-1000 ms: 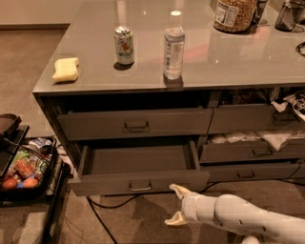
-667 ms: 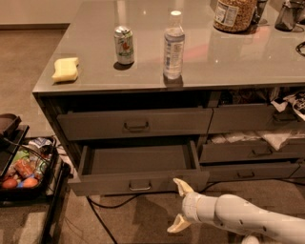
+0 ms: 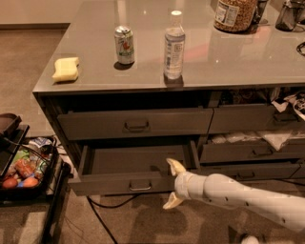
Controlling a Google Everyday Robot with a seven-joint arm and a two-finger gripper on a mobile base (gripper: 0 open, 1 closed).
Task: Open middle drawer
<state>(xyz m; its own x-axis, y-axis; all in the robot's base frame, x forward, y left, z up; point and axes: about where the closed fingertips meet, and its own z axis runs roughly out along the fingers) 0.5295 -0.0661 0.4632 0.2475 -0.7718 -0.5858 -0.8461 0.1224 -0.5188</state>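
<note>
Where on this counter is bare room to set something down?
Bare: front strip between sponge and bottle; wide stretch right of bottle, before the jar. Crowded around can and bottle. Gripper, open, sits by right front corner of middle drawer.

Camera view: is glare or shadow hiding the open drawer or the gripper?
Camera view: no; soft glare sits only on the countertop; the open drawer is dim inside yet readable; the gap under the countertop is near black; the gripper, fingers spread, at the drawer's right front corner, is well lit and shadows the carpet.
</note>
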